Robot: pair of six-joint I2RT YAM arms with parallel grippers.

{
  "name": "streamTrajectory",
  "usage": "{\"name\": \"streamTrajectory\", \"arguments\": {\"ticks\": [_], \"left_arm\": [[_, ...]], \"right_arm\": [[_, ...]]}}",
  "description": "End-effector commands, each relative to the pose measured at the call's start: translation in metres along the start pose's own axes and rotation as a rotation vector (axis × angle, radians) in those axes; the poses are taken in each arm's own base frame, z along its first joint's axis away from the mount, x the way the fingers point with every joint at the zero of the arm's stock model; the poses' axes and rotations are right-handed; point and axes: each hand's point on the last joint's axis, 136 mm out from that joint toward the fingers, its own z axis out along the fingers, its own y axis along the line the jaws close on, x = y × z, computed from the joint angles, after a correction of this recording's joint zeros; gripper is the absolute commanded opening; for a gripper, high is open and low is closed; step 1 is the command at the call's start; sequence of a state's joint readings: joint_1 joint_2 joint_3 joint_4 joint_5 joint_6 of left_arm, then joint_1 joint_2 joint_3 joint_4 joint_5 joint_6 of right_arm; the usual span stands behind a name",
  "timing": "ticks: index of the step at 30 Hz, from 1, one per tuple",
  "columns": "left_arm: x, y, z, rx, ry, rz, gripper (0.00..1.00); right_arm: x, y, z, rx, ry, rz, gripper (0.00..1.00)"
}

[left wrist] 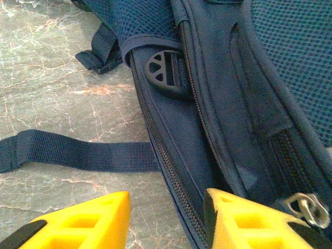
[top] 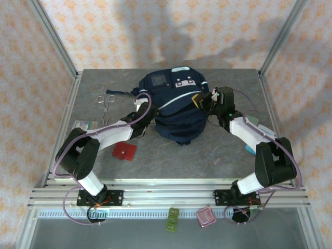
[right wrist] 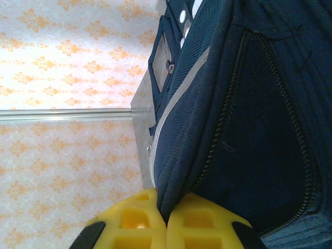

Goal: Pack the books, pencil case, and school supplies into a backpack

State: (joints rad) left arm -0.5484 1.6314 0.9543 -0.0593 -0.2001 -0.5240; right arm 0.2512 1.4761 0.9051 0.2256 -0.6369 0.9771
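Navy backpack (top: 174,106) lies on the grey desk (top: 218,155), between both arms.
Its fabric edge is pinched tight in the right hand (right wrist: 166,210); the left hand (left wrist: 167,207) stands parted beside its zipper (left wrist: 155,140), gripping nothing; the red square item (top: 124,151) lies nearby.

The table (top: 218,150) is viewed from high above its near edge. The backpack (top: 174,111), shared by all views, is shot close-up by both wrist cameras: low over the table at left, sideways toward the wall (right wrist: 62,62) at right.

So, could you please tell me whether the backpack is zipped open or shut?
Open: the backpack has its zipper teeth spread apart around a dark gap.
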Motion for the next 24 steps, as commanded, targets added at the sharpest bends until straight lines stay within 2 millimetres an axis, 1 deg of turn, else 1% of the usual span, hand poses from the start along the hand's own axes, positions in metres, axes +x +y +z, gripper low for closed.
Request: {"name": "streamTrajectory", "arguments": {"ticks": [1,2,4,5,7,9,11,14,15,16,17,19,22,24], "left_arm": [[-0.008,0.002,-0.02,-0.002,-0.019,-0.011,0.45],[-0.006,0.004,-0.023,-0.001,-0.012,-0.023,0.47],[-0.004,0.009,-0.03,-0.009,-0.01,-0.047,0.53],[-0.001,0.014,-0.033,-0.023,-0.005,-0.083,0.56],[0.005,0.025,-0.039,-0.054,0.01,-0.119,0.6],[0.015,0.04,-0.046,-0.105,0.035,-0.152,0.66],[0.029,0.055,-0.053,-0.154,0.07,-0.195,0.69],[0.057,0.074,-0.064,-0.185,0.13,-0.286,0.71],[0.065,0.078,-0.067,-0.182,0.146,-0.325,0.71],[0.076,0.081,-0.07,-0.173,0.166,-0.38,0.75],[0.089,0.085,-0.072,-0.163,0.187,-0.427,0.75],[0.105,0.093,-0.078,-0.157,0.206,-0.505,0.75],[0.119,0.108,-0.089,-0.161,0.193,-0.595,0.75],[0.125,0.117,-0.094,-0.16,0.175,-0.642,0.74]], "right_arm": [[-0.008,0.021,-0.005,-0.043,-0.012,-0.097,0.0],[-0.005,0.014,-0.004,-0.017,0.002,-0.116,0.06],[0.002,-0.002,-0.005,0.055,0.027,-0.164,0.24],[0.005,-0.012,-0.007,0.102,0.037,-0.193,0.32],[0.012,-0.027,-0.013,0.174,0.047,-0.262,0.42],[0.02,-0.038,-0.023,0.237,0.049,-0.345,0.49],[0.033,-0.038,-0.033,0.24,0.062,-0.446,0.56],[0.064,-0.021,-0.044,0.14,0.119,-0.582,0.65],[0.074,-0.016,-0.046,0.103,0.144,-0.608,0.66],[0.086,-0.01,-0.045,0.06,0.181,-0.633,0.66],[0.097,-0.005,-0.043,0.026,0.214,-0.657,0.66],[0.118,0.005,-0.037,-0.028,0.264,-0.697,0.66],[0.147,0.018,-0.02,-0.088,0.332,-0.734,0.64],[0.164,0.021,-0.005,-0.106,0.389,-0.744,0.62]]}}
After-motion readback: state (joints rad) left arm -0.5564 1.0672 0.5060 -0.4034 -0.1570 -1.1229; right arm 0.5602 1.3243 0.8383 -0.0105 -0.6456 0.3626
